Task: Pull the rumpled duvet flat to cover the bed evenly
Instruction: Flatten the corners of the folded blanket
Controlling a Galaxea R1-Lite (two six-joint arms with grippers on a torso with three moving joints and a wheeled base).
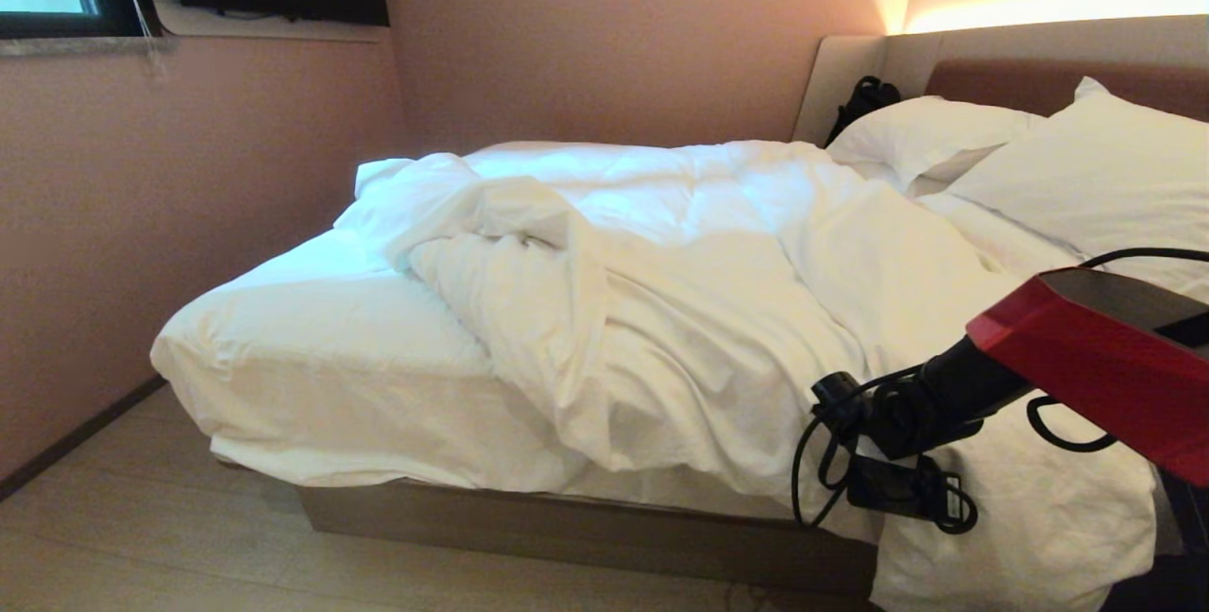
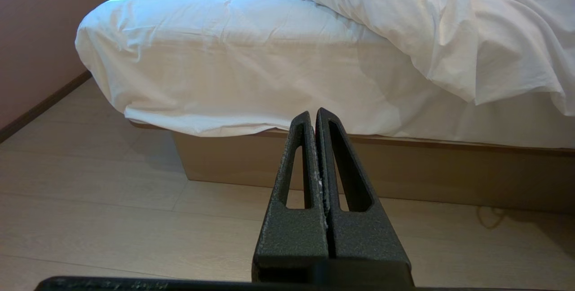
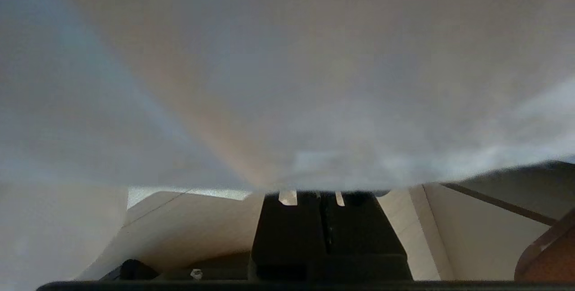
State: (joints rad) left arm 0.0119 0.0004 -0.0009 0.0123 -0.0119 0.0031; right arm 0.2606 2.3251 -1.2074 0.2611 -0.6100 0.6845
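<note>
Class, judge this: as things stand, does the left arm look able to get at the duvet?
Probably not yet. The left end effector is shut, well above the floor, back from the bed; the duvet lies further ahead, though nothing blocks the way.

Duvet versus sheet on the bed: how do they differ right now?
The duvet is thick, bunched in deep folds; the sheet lies thin and nearly smooth. The duvet spills over the near edge by the right end effector; the sheet is exposed at the foot end. Both are white.
</note>
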